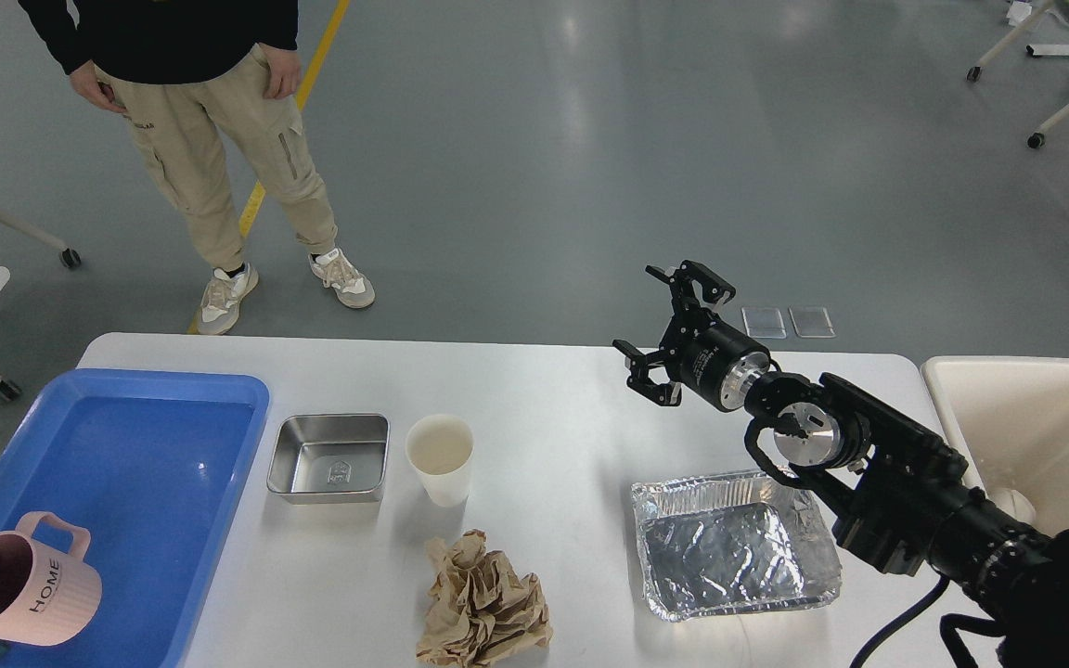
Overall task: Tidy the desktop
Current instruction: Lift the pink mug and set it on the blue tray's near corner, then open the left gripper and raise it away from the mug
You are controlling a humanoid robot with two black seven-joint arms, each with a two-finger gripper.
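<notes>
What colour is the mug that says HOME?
The mug is pale pink, dark inside; seen in the head view.

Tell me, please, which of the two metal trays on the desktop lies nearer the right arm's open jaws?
The crinkled foil tray, just below the right gripper. The smooth steel tray sits farther left, beside the paper cup.
</notes>
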